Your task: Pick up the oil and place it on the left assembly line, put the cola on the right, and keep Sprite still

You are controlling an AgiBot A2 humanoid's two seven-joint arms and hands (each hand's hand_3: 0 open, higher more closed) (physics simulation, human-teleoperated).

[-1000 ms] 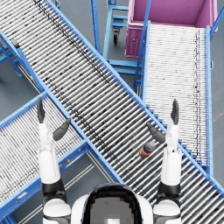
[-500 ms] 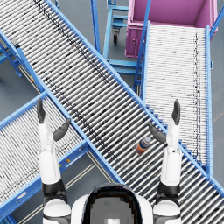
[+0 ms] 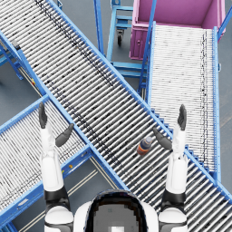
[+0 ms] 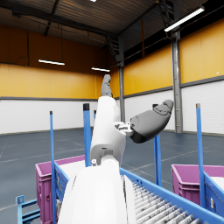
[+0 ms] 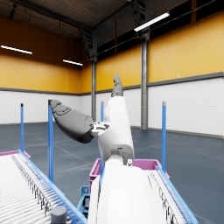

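While the left hand (image 3: 45, 128) and right hand (image 3: 178, 132) stand raised, fingers apart and empty, a dark bottle (image 3: 144, 146), seemingly the cola, sits on the central conveyor (image 3: 90, 90) just beside the right hand. Recommend lowering that hand squarely over its body.

The left hand (image 4: 131, 118) (empty, fingers apart) rises above purple bins (image 4: 192, 179).
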